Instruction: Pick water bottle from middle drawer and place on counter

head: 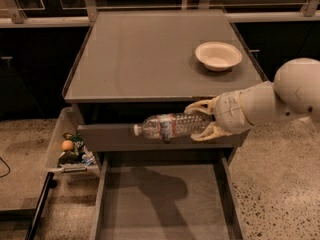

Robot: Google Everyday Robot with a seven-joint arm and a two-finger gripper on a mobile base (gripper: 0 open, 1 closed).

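1. The two-finger gripper [201, 121], pale beige on a white arm, is reaching in from the right side of the bench. Its fingers [198, 105] are closing around the base end of the small clear ribbed plastic water bottle [170, 126], one above and one below, and it is carrying the bottle.
2. The bottle is lying horizontal in the air with its white cap pointing left. It is hanging just below the front edge of the flat grey counter [145, 59], right of that edge's middle, in front of the grey upper drawer front [110, 136].
3. The wide shallow grey middle drawer [165, 206] is standing open underneath, well below the bottle, showing a bare bottom with only a shadow on it.
4. A cream round bowl [218, 55] is sitting on the counter near the right edge. A pale plastic bin of toys [67, 146] is hanging off the bench's left side.
5. Handling, by judgement:
   - The bottle is looking light and thin-walled, so it is likely yielding under squeeze.
   - Held by one end, it may be prone to drooping or twisting at the cap end.
   - A grip nearer the label band would be balancing it better.
   - The ribs are offering some purchase.
6. Step in hand, by judgement: the pick is looking done and the placing is not. The bottle needs raising above the front edge, then setting down on open counter left of the bowl, where it may roll if laid on its side.
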